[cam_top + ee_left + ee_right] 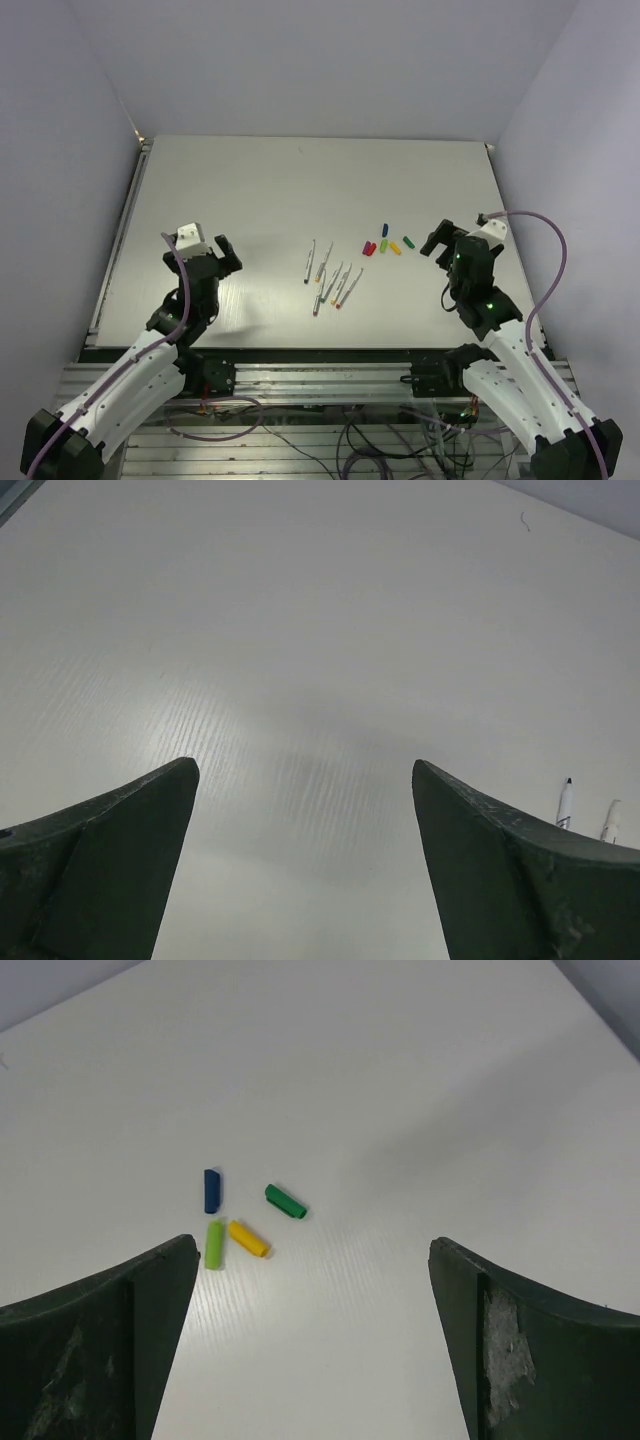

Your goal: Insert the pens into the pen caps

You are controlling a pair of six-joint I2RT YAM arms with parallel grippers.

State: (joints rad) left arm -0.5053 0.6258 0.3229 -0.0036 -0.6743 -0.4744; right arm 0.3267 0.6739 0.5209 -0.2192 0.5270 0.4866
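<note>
Left end effector [305, 767] apart | right end effector [312, 1242] apart | pens [331, 280] lie near pen caps [384, 245], uncapped

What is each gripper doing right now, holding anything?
Left gripper: open, holding nothing.
Right gripper: open, holding nothing.

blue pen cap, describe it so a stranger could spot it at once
On the white table, look right of centre, between the loose pens and the right gripper. Six small caps cluster there; the blue pen cap sits alone at the cluster's far edge and is the only blue one.
</note>
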